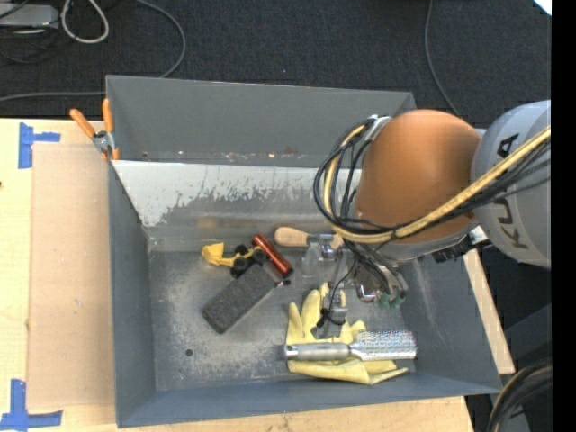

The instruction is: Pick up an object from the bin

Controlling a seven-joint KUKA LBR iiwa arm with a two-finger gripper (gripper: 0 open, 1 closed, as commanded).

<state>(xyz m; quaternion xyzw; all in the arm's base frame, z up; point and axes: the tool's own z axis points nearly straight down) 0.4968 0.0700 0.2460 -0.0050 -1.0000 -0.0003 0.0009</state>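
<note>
- Gripper (335,315) sits low in the bin (171,367), right of centre, hanging straight down beneath the arm's orange cover (418,174). Its tip is at or just above a yellow glove (304,324). Open or closed: cannot tell (wrist hardware and cables crowd the view of it).
- Glove lies crumpled flat near the front wall, its finger ends pointing toward the gripper. It is the likely target, judged from position alone; nothing is seen gripped.
- Silvery brush (360,346) lies across the glove and touches it, handle to the left, bristled head to the right. Its weight probably pins the lower part of the glove, so a lift there could drag the brush along. The free finger ends look like the better purchase.
- The vertical approach makes sense: things lie loose and flat on the floor, and the sloping walls leave little room for a reach from the side.
- Dark grey block (236,300) lies aslant to the left of the glove, apart from it and clear of the gripper.
- Toward the back wall: a red stick (272,255), a small yellow-and-black piece (225,256) just beside it, and a wooden knob (292,237). These are scattered, none stacked.
- Task stage, by my reading: gripper at contact level, pick not yet made.
</note>
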